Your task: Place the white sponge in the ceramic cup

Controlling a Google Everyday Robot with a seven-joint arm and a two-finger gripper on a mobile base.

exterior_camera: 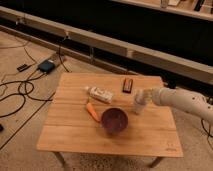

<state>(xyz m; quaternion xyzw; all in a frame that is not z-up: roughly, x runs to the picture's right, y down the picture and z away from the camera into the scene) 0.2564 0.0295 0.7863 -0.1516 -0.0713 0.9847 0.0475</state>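
The white arm reaches in from the right, and its gripper (pixel 140 97) hangs right above the ceramic cup (pixel 138 108). The cup is small and white and stands on the wooden table (pixel 75 135), just right of the purple bowl. I cannot make out the white sponge as a separate thing. It may be hidden at the gripper or in the cup.
A dark purple bowl (pixel 115 120) stands at the table's middle. An orange carrot (pixel 92 111) lies to its left, and a long white labelled tube (pixel 100 94) lies behind that. A small dark bar (pixel 128 85) lies near the far edge. Cables and a box (pixel 46 66) are on the floor at left.
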